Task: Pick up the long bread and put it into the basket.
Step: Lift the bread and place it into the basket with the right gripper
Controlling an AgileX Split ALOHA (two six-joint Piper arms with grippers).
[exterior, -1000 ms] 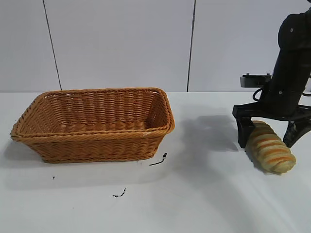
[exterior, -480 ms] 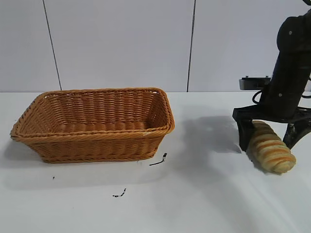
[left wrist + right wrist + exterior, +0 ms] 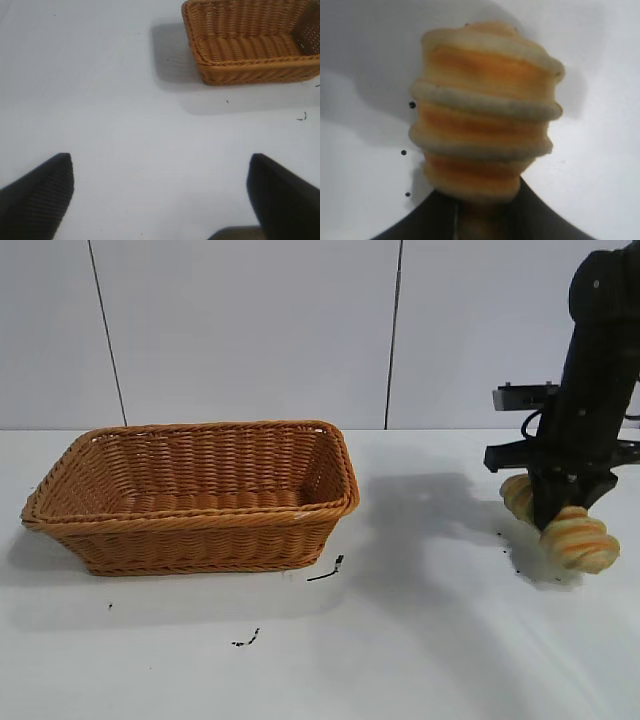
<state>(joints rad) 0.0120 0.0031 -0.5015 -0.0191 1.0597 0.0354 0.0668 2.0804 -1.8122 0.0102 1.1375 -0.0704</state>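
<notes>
The long bread (image 3: 572, 530), a ridged loaf with pale crests and orange-brown bands, hangs in the grip of the right gripper (image 3: 553, 512) at the far right of the scene. The gripper's dark fingers pinch the loaf around its middle, so a bulge of bread shows on each side of them. The loaf seems to be clear of the white table (image 3: 420, 640), with its shadow on the surface just below it. In the right wrist view the bread (image 3: 485, 112) fills most of the picture, its striped end pointing away from the camera and its near end tucked into the black fingers.

Well apart to the left stands the basket (image 3: 190, 530), a rectangular orange-brown wicker basket with flared sides and a braided rim. Nothing is in it. A few small dark specks (image 3: 325, 570) lie on the table in front of the basket.

The left gripper (image 3: 160, 195) appears only in its own wrist view, parked with its two fingers spread wide above bare table, the basket (image 3: 240, 70) farther off.

The pick-up step looks complete and the carry is beginning. The next move calls for taking the loaf sideways across the open table, high enough to clear the basket's rim, then lowering it inside before letting go.
</notes>
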